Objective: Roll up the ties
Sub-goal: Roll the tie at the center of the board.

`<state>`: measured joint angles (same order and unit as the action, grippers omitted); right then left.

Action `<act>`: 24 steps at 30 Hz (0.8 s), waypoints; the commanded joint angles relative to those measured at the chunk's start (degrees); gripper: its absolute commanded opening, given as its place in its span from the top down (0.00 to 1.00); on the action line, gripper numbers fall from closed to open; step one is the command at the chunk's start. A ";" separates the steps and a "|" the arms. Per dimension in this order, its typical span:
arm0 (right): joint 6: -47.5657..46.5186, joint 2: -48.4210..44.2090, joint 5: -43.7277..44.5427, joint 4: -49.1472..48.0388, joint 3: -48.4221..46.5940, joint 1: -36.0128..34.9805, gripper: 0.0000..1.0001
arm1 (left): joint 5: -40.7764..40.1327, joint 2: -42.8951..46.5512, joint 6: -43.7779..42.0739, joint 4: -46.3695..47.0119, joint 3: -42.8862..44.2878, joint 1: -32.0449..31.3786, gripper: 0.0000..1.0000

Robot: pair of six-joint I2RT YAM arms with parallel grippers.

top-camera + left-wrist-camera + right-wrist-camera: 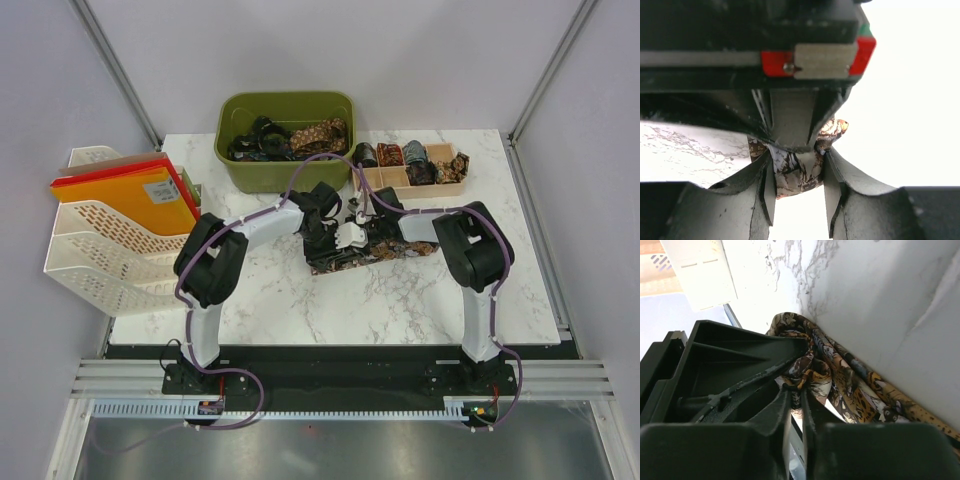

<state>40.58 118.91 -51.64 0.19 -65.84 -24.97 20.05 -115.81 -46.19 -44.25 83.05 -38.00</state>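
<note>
Two grippers meet over the middle of the marble table, both on one paisley tie.

Tie position: it lies flat on the marble, running from under my wrists out toward my right arm. Dark ground, brown-gold print. The end near my wrists is bunched up under the two grippers.

Left gripper: in the left wrist view, the left gripper has a folded wad of the paisley tie between its fingers. The pads press on the cloth from both sides, so the jaws pinch the tie, held apart only by the wad. A small flap of cloth pokes out past the right-hand finger.

Right gripper: in the right wrist view, the right gripper has its jaws nearly together, with only a thin slit between them. A fold of the paisley tie is caught at the tips. The rest of the cloth runs away in a long, nearly straight strip along the table.

Surroundings, overhead view:
- At the far edge, a green bin holds a heap of loose ties.
- Just beside it on my right, a wooden tray has rolled ties in its compartments.
- On my left, a white rack holds orange folders, well apart from the grippers.
</note>
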 commanded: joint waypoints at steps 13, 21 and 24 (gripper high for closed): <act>-7.53 4.48 4.35 5.26 -1.13 3.79 1.00 | 14.30 6.01 -8.39 -0.76 -7.37 4.06 0.36; -8.15 7.12 5.49 5.18 -0.25 5.11 1.00 | 17.92 15.61 -3.56 16.01 -18.61 8.99 0.14; -8.15 7.47 6.11 5.00 -0.16 5.37 1.00 | 15.64 17.37 -1.01 23.41 -22.49 8.56 0.10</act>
<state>36.16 123.00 -55.24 3.75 -66.81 -20.67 36.16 -102.08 -51.33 -30.63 64.53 -29.43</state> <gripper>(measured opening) 0.011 0.879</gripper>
